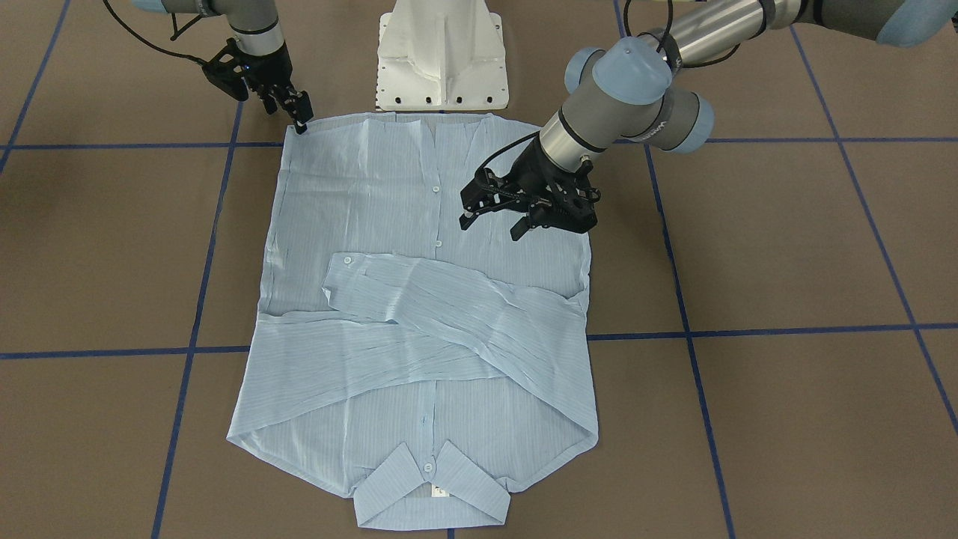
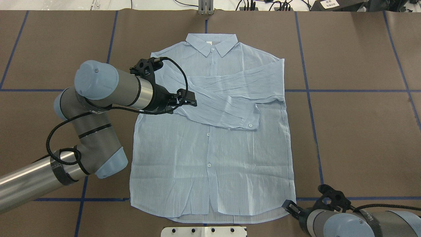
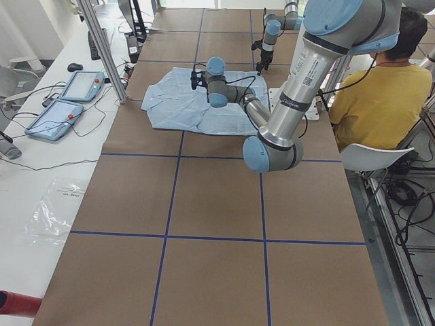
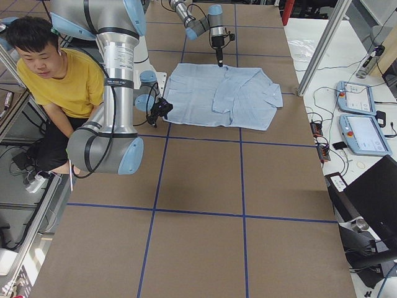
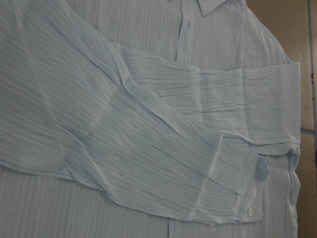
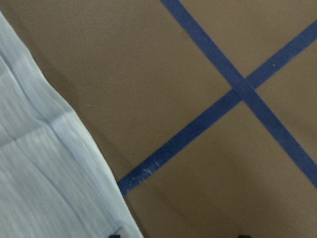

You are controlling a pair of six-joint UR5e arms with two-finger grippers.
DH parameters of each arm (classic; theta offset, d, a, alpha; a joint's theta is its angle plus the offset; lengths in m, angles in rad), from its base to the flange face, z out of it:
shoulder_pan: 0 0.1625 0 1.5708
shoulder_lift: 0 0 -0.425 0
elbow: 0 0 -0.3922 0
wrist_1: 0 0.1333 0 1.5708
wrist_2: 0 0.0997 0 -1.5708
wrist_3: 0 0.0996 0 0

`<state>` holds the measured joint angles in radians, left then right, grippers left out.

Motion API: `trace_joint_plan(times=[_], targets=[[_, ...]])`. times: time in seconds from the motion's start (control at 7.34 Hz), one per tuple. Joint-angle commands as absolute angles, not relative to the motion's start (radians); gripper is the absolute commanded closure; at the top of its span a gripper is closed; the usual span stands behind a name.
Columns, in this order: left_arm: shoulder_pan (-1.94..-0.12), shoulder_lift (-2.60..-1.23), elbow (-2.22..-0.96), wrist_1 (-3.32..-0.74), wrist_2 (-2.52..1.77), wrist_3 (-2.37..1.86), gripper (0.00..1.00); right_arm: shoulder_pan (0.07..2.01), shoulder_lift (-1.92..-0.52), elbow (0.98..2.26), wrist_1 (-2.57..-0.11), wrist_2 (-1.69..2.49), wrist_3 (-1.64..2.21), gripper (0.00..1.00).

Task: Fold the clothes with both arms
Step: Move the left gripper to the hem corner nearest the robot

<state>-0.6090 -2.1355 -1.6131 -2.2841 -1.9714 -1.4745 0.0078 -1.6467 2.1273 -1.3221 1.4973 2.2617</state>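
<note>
**One shirt laid flat, two arms at its edges**

A brown bench [image 2: 355, 131] marked into squares by blue tape lines [image 2: 329, 90] carries a single pale-blue striped shirt [image 2: 210, 158]. It lies front up and buttoned. Its collar [image 2: 210, 41] is at the far side from the robot and its hem is just in front of the one white pedestal [image 1: 441, 60].

Both sleeves are folded across the chest and cross each other. The upper one runs from the robot's left side and ends in a buttoned cuff [image 2: 251, 120]. Four white buttons show from overhead: one at the collar, one on the cuff and two on the placket below the sleeves.

There are two arms. The left gripper [image 1: 492, 227] hangs above the cloth on the shirt's left half, close to the upper sleeve, with its two fingers spread and nothing between them. The right gripper [image 1: 301, 123] stands at the hem corner on the robot's right. Its fingers seem to be parted: the wrist view shows only two dark tips at the bottom edge, well apart, one of them at the shirt's border.

Beyond the bench, a person in a yellow top [image 3: 370, 102] sits behind the robot. Two pendant tablets [image 3: 83, 85] lie on a white side table.
</note>
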Motion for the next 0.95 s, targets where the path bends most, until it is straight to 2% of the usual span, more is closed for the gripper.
trace_joint_plan(times=[0.0, 0.68, 0.82], targets=[[-0.609, -2.134, -1.614, -2.284, -1.97, -1.476, 0.02, 0.046, -1.643, 2.143, -1.322, 1.5, 2.263, 0.26], [-0.609, -2.132, -1.614, -2.284, -1.97, -1.476, 0.02, 0.046, -1.64, 2.138, -1.322, 1.497, 2.263, 0.33], [-0.609, -2.132, -1.614, -2.284, -1.968, -1.476, 0.02, 0.046, -1.64, 2.138, -1.322, 1.497, 2.263, 0.46]])
